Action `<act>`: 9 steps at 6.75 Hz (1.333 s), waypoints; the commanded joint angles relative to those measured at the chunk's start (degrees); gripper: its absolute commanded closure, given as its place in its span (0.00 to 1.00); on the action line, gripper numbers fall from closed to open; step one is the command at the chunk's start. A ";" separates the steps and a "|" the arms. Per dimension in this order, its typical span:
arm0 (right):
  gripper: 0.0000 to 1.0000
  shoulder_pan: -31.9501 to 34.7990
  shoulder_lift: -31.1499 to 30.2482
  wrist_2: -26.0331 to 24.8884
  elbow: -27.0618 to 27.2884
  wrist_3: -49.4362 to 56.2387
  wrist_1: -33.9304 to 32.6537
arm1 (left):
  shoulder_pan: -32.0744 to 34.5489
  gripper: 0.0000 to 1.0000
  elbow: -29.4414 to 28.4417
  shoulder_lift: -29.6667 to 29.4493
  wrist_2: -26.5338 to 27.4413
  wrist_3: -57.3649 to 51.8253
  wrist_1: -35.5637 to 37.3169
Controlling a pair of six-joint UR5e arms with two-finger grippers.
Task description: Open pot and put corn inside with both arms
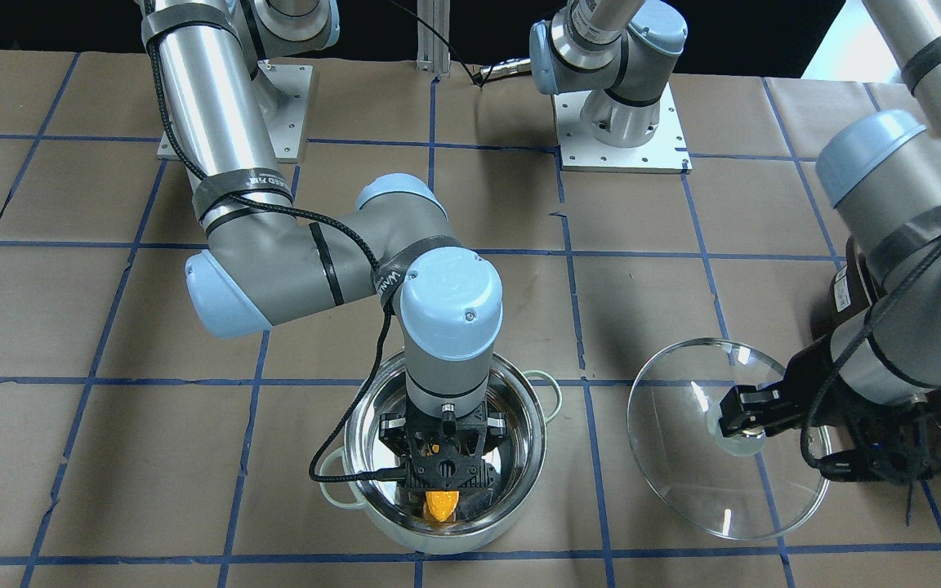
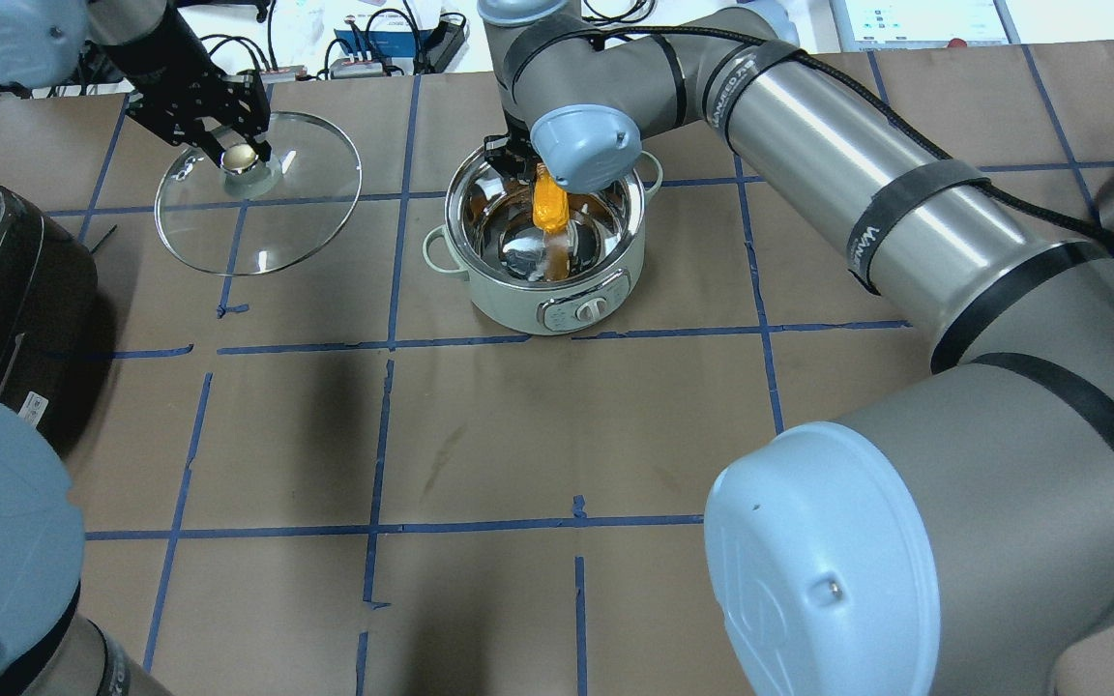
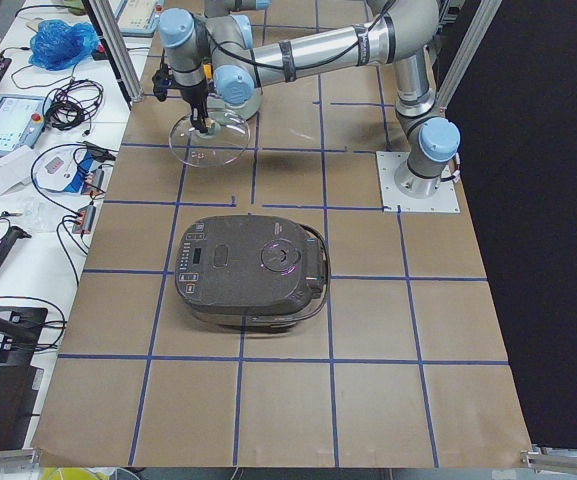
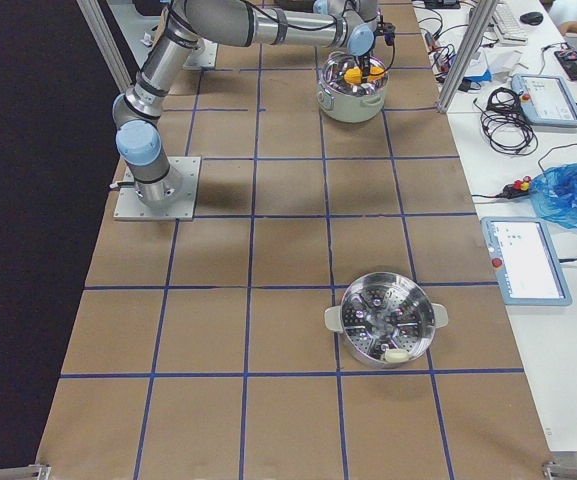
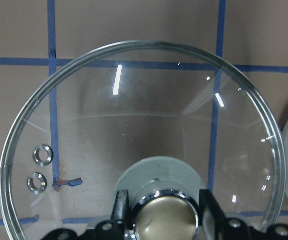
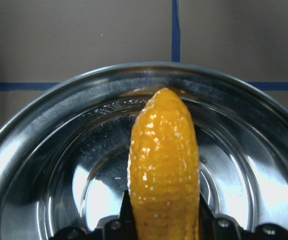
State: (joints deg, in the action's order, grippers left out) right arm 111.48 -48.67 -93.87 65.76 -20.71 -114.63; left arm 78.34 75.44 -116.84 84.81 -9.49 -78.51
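The stainless-steel pot (image 2: 605,280) stands open near the table's far middle; it also shows in the front view (image 1: 524,408). My right gripper (image 1: 442,482) is shut on the yellow-orange corn (image 1: 441,504) and holds it tip-down inside the pot's rim. The corn also shows in the overhead view (image 2: 550,203) and the right wrist view (image 6: 163,165), above the pot's shiny floor (image 6: 99,195). My left gripper (image 2: 243,155) is shut on the knob (image 5: 166,217) of the clear glass lid (image 1: 683,425). It holds the lid off to the pot's side, over the table.
A dark grey rice cooker (image 2: 6,280) sits on the robot's left, close to the left arm. A steel steamer pot (image 4: 386,320) stands far off on the right side. Brown paper with a blue tape grid (image 2: 480,435) covers the table.
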 commanded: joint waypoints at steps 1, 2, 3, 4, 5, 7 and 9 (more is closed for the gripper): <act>0.86 0.23 1.12 -0.17 3.65 0.32 -0.60 | -0.12 0.94 4.10 -3.55 -0.17 0.17 8.01; 0.77 0.23 1.39 -0.09 4.19 0.32 -0.77 | -0.12 0.94 4.10 -4.78 -0.25 0.17 9.59; 0.39 0.23 1.91 -0.09 3.94 0.24 -0.77 | -0.12 0.94 4.10 -6.36 -0.25 0.26 10.82; 0.03 0.14 1.39 0.00 3.76 0.15 -0.77 | -0.12 0.94 4.19 -6.90 -0.25 0.26 11.62; 0.00 0.14 -0.53 0.17 2.45 -0.11 -0.60 | -0.12 0.94 4.37 -7.08 -0.25 0.17 11.63; 0.00 -0.29 -7.80 -0.44 3.22 0.76 0.63 | -0.12 0.88 4.89 -7.43 -0.25 0.26 11.80; 0.00 -4.48 -15.97 -0.53 3.41 1.02 15.06 | -0.03 0.00 4.90 -8.40 -0.25 0.87 11.80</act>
State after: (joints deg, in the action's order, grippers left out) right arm 109.77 -59.52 -94.40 68.98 -19.93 -107.35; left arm 78.23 80.33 -124.70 84.55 -9.15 -66.71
